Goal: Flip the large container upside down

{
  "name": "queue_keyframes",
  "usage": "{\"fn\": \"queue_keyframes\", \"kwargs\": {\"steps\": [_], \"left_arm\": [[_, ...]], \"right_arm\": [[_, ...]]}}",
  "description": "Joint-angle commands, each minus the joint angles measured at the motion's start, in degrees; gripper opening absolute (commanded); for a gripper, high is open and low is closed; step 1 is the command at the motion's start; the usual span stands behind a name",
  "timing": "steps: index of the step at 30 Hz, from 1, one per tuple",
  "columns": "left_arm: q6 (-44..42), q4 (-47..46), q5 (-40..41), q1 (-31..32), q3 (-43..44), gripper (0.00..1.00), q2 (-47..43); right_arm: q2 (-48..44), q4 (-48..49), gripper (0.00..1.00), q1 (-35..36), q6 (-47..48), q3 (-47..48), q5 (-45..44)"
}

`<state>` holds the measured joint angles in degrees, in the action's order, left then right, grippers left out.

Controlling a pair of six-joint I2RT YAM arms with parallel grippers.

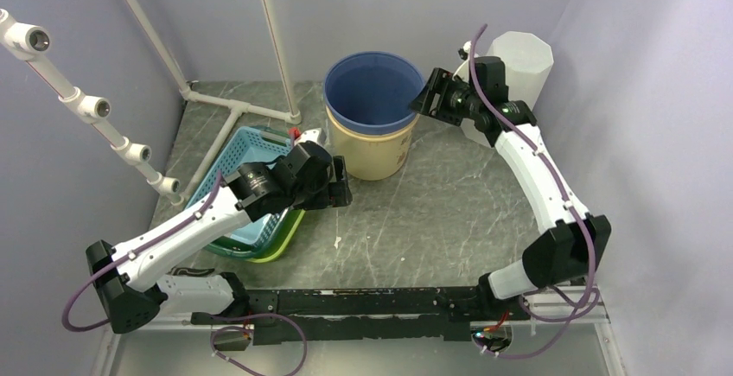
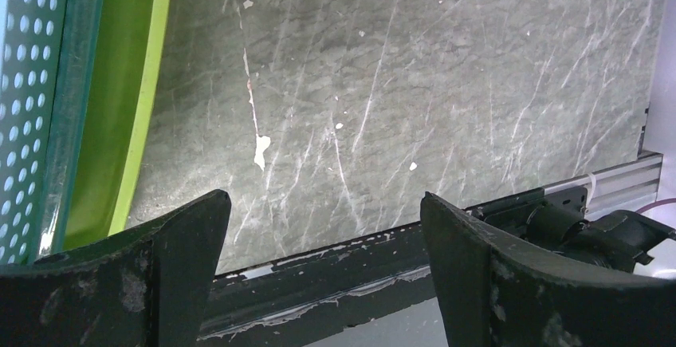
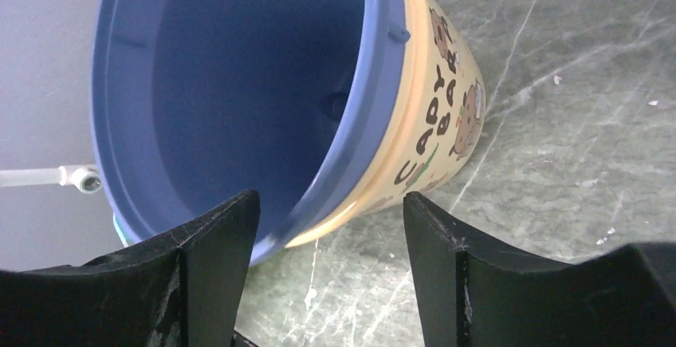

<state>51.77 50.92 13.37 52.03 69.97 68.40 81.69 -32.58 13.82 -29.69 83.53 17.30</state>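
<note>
My right claw (image 3: 331,207) straddles the rim of the large container (image 3: 263,84), which stands upright on the table (image 3: 558,124). Jaws are apart and grip nothing. Current step: grasp the rim. Next: clamp firmly, then lift and invert.

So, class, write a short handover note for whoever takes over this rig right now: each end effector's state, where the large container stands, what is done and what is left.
The left end effector is open and empty, over bare table beside the green tray.
The right end effector is open, jaws straddling the rim of the large container, one finger inside and one outside; no firm grip shows yet.
The large container stands upright, mouth up, at the back middle of the table.
Done: the reach to the rim.
Left: close on the rim, tip it over, set it mouth down.
</note>
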Motion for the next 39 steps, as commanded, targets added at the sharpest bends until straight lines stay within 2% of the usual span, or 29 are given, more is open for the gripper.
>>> {"fn": "queue_keyframes", "kwargs": {"steps": [1,5,7,13,17,30,34,39], "left_arm": [[0.2,0.7,-0.3,-0.2,0.8,0.95,0.7],[0.4,0.8,-0.3,-0.2,0.8,0.95,0.8],[0.4,0.6,-0.4,-0.2,0.8,0.95,0.8],[-0.2,1.7,0.7,-0.2,2.0,0.95,0.5],[0.0,2.7,2.7,-0.3,2.5,0.95,-1.0],[2.6,-0.4,10.3,-0.2,-2.8,0.95,-13.3],[1.4,-3.0,9.1,-0.2,-1.7,0.95,-13.8],[-2.0,-7.4,3.7,-0.2,2.9,0.95,-11.0]], "right_arm": [[2.6,1.2,0.68,0.1,-2.3,3.8,1.8],[3.7,3.0,0.55,0.1,-4.2,3.9,2.9],[4.5,2.0,0.44,0.1,-4.5,4.7,3.2],[1.5,2.9,0.21,-0.2,-5.1,2.2,2.1],[-1.2,1.4,0.0,-1.2,-4.6,1.4,-0.2],[-16.3,-7.5,0.0,-9.6,0.1,-10.0,5.1],[-19.3,-12.2,0.0,-9.7,3.3,-10.1,7.9],[-20.9,-15.7,0.0,-9.7,5.3,-9.1,10.0]]}}
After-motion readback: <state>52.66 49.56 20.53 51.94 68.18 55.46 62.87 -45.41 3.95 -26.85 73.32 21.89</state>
